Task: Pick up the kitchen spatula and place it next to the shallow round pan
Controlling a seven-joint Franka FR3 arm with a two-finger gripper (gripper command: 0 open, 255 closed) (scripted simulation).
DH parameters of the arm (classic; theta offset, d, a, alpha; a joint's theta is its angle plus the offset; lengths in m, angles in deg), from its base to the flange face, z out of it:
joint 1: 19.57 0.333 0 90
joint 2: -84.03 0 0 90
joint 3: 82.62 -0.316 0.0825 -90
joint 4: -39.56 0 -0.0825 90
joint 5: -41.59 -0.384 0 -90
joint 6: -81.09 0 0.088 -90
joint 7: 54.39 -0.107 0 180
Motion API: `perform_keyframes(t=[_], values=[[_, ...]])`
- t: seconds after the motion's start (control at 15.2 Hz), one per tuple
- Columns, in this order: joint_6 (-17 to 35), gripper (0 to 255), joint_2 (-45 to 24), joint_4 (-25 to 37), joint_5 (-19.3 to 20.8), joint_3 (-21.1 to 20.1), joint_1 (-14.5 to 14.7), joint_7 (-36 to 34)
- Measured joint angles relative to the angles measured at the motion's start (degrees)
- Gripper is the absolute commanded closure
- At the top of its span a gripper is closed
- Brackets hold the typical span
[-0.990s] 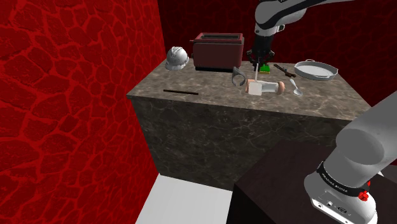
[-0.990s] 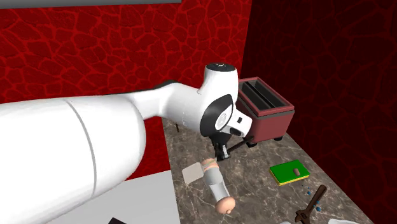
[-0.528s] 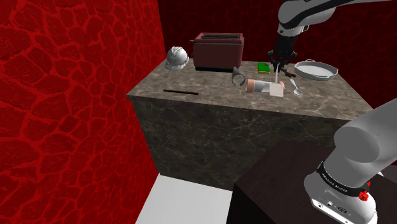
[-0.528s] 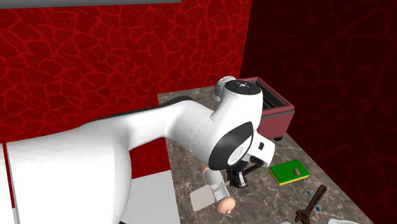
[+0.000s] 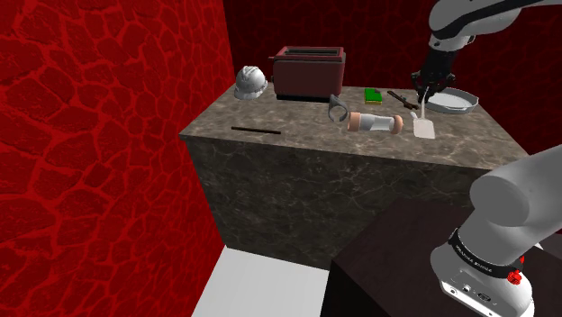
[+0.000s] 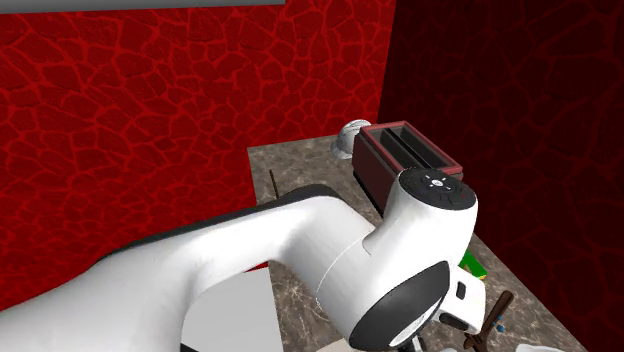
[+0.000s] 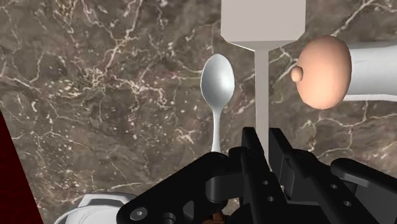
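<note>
**Pincer.** The pincer [image 5: 426, 90] hangs fingers-down over the counter [image 5: 297, 135]. Its fingers stand narrow and are clamped on the thin white handle of the spatula [image 5: 424, 128]. In the wrist view the handle runs straight out from between the two black fingertips of the pincer [image 7: 263, 143].

**Spatula.** The spatula [image 7: 263, 22] is held roughly level, with its flat blade at the far end, out in front of the fingertips. It cannot be told whether the blade touches the counter.

**Pan.** The pan [image 5: 453, 101] sits on the counter just beside the pincer, on the side away from the bottle [image 5: 376, 122]. Part of its pale rim [image 7: 95, 205] shows close to the base of the fingers.

**Nearby items, relative to the pincer**
- Spoon [image 7: 217, 79]: flat on the counter just beside the handle, bowl pointing the same way as the blade.
- Bottle [image 7: 331, 67]: on its side, its peach-coloured end near the handle, opposite the spoon.
- Sponge [image 5: 373, 95]: green, well apart from the fingers, beyond the bottle.
- Toaster [image 5: 309, 72]: dark red, farther off still, past the sponge.
</note>
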Motion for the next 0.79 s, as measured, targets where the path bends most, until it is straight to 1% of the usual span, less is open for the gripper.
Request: perform_keyframes(t=[0.46, 0.59, 0.79], values=[[-0.10, 255, 1.71, -0.66, 3.54, 7.89, -4.64, 10.21], [0.74, 255, 1.80, -1.44, 4.12, 9.10, -5.29, 11.63], [2.92, 255, 1.12, -2.95, 4.36, 9.74, -5.44, 12.00]])
